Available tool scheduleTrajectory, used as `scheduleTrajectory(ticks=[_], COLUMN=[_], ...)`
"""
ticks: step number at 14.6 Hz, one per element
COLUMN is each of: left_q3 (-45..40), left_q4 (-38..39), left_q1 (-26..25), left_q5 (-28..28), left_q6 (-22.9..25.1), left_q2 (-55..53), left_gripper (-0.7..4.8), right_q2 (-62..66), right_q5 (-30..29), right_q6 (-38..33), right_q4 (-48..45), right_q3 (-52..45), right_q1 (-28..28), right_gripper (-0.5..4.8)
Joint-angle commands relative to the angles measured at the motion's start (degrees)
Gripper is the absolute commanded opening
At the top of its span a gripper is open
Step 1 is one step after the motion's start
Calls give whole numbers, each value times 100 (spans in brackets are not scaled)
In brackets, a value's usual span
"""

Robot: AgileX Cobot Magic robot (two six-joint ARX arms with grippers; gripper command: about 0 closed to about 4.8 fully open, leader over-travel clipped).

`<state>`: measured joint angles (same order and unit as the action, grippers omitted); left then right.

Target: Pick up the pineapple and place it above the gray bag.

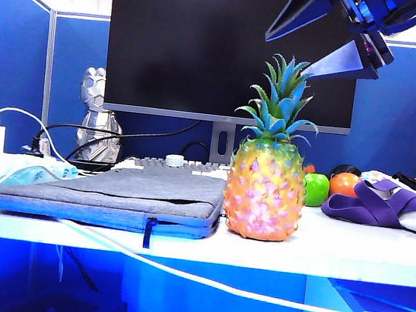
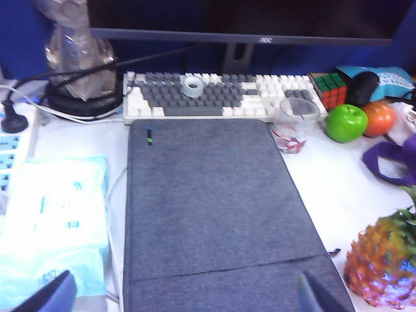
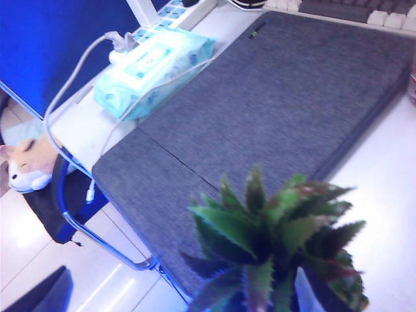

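Trailing across the front edge of the desk (image 1: 376,256), nearest the lens: white cable (image 1: 202,278). Standing upright just behind it, just beside the right edge of the gray bag (image 1: 115,191): the pineapple (image 1: 266,184), long axis vertical, leaf crown pointing straight up, body not on the bag yet. Hanging above and to the right of that crown in the exterior view: right gripper (image 1: 332,39), fingers spread wide, gripping nothing. Looking at a slant down onto the crown through the right wrist camera, leaves (image 3: 273,240) sitting between the two finger tips, so likely lining up a drop over the fruit. Hovering over the bag's near end: left gripper (image 2: 185,296), likewise spread and empty, pineapple (image 2: 383,266) off to its side. Judging the right arm nearer and better placed. Calling for a short carry sideways, toward the bag.
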<state>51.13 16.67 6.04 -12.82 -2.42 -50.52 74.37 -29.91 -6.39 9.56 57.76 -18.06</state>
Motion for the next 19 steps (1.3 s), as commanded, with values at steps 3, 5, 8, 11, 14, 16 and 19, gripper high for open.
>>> scheduleTrajectory(ticks=[3, 5, 8, 11, 14, 16, 19], left_q3=[20, 20, 20, 20, 20, 20, 20], left_q4=[164, 170, 170, 201, 334, 363, 393], left_q1=[15, 15, 15, 17, 17, 17, 15], left_q5=[-151, -151, -151, -149, -142, -142, -140], left_q6=[-20, -22, -22, -46, -83, -83, -81], left_q2=[9, 9, 9, 9, 9, 9, 9], left_gripper=[479, 479, 479, 479, 479, 479, 479], right_q2=[761, 986, 1318, 1547, 1543, 1532, 1250], right_q5=[-9, 0, 17, -214, -197, -199, -188], right_q6=[61, 39, 44, 439, 490, 485, 433], right_q4=[-216, -472, -570, -697, -756, -870, -935], right_q3=[37, 37, 37, 35, 37, 39, 612], right_q1=[-15, -15, -17, -17, -15, -15, 9], right_gripper=[479, 479, 479, -5, -5, -5, -5])
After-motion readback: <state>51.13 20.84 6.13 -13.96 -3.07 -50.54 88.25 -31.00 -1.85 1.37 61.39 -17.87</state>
